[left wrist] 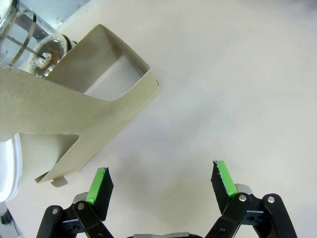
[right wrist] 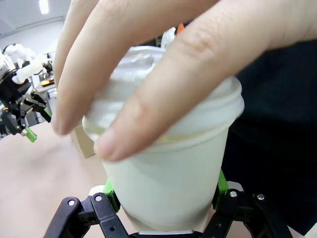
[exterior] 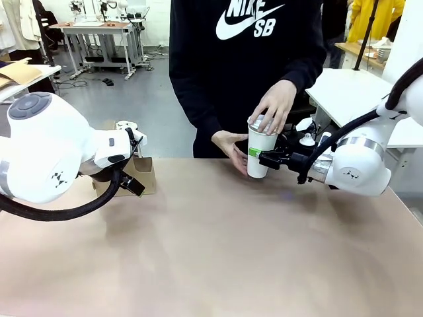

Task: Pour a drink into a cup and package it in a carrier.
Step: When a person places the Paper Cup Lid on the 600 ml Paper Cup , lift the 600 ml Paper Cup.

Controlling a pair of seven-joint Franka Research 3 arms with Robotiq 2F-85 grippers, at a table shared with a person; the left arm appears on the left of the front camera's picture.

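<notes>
Right gripper (exterior: 261, 157) level, clamped on cup (exterior: 260, 142); hand (exterior: 276, 105) apparently pressing lid (right wrist: 225, 101); left gripper (left wrist: 161, 181) spread beside carrier (left wrist: 74, 119).

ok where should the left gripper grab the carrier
Probably the carrier's thin upright cardboard panel, from above, once the left gripper has moved astride it. It is a flat sheet that the open jaws can span, while the slot beside it is wide and hollow.

White print on the chest of the person's black sweatshirt (exterior: 244, 66) reads "NIKE SB", with the swoosh mark set between the two words. The green patch at the white cup (exterior: 260, 140) is the right gripper's fingertip pad.
</notes>
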